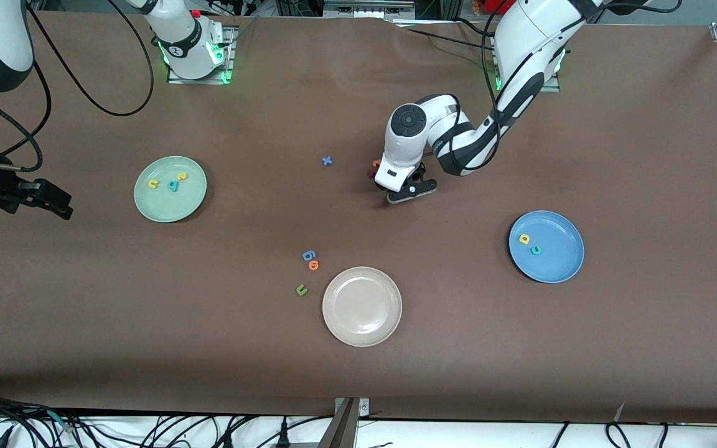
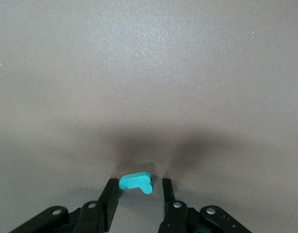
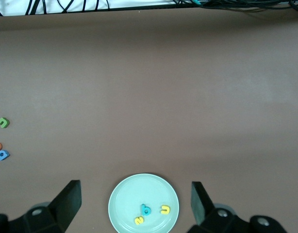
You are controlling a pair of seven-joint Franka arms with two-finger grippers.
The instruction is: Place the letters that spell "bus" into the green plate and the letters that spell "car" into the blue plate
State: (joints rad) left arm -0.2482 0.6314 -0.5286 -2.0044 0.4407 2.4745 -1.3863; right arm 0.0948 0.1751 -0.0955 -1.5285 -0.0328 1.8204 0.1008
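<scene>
My left gripper (image 1: 406, 191) is down at the table's middle, its jaws narrowed around the teal r (image 2: 136, 182) of "car". One finger touches the letter and a small gap shows at the other. The front view hides this letter under the hand. The blue plate (image 1: 554, 264) holds the yellow a (image 1: 524, 239) and teal c (image 1: 536, 250). In the green plate (image 1: 165, 202) lie the yellow u (image 1: 154, 184), teal b (image 1: 173, 185) and yellow s (image 1: 182, 177). At the right arm's end my right gripper (image 1: 53, 202) waits, open and empty, above the table beside that plate (image 3: 134, 191).
A beige plate (image 1: 361, 306) sits nearer the front camera than the left gripper. Beside it lie a blue 6-like letter (image 1: 309, 255), an orange e (image 1: 313, 265) and a dark green u (image 1: 301, 290). A blue x (image 1: 327, 161) and an orange letter (image 1: 376, 164) lie by the left hand.
</scene>
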